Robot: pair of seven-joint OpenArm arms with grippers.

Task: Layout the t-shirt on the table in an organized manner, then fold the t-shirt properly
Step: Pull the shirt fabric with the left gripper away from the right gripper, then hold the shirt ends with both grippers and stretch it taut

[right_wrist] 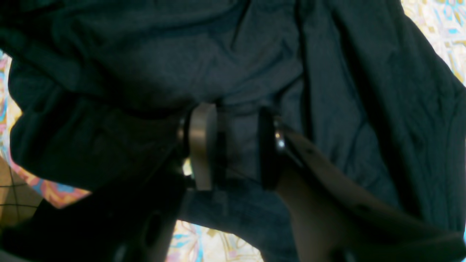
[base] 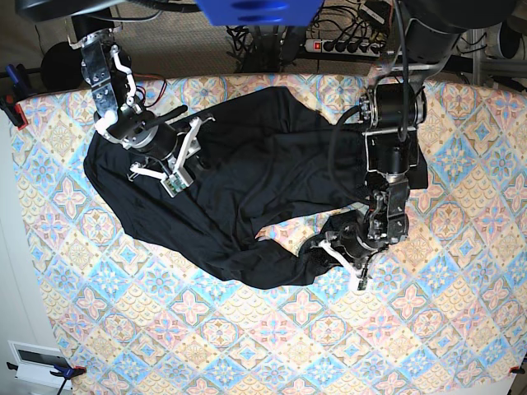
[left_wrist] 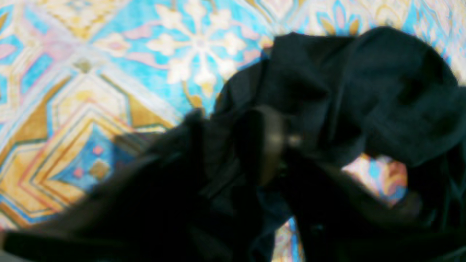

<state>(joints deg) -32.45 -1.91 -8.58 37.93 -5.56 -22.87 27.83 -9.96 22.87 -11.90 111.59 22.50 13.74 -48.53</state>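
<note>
We see the t-shirt (base: 247,189), limp and crumpled, sprawling across the far half of the table (base: 428,329), the right gripper (right_wrist: 233,145) hovering over it, the left gripper (base: 339,245) at a bunched hem with jaw state unclear; we judge hems or shoulder seams the best holds.

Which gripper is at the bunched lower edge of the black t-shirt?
The left gripper, on the base view's right, at the crumpled lower edge of the black fabric t-shirt. The right gripper sits over the upper-left part.
</note>
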